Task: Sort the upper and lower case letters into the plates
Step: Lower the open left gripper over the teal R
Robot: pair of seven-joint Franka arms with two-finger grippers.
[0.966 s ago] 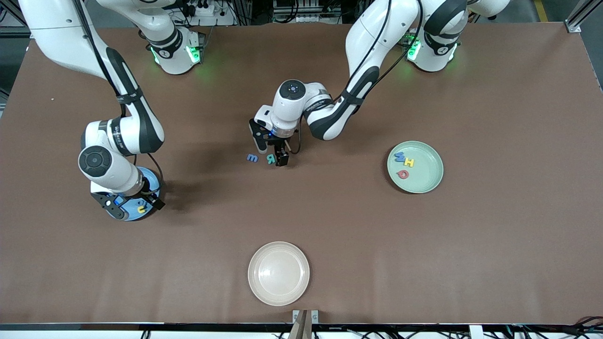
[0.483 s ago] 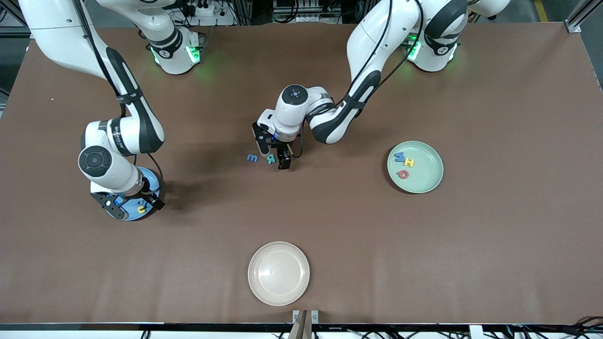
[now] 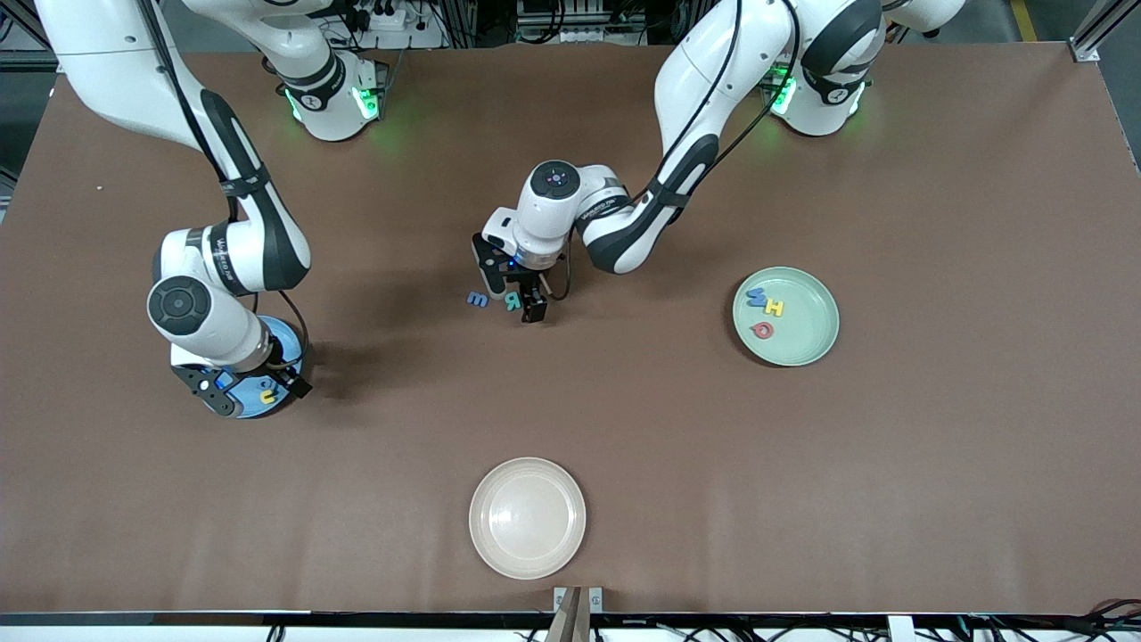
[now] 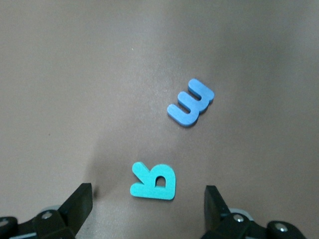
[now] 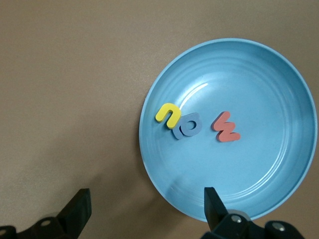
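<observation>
With its jaws wide, the left pincer (image 3: 515,298) straddles the teal R (image 3: 512,300) at mid-frame on the desk (image 3: 624,428), so it should descend squarely before closing, sparing the blue m (image 3: 478,300) beside it, while the right pincer (image 3: 254,392), likewise wide, waits over the blue plate (image 3: 290,343) at the frame's left.

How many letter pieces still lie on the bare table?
2: a teal R between the left gripper's open fingers, and a blue m beside it, toward the right arm's end.
</observation>
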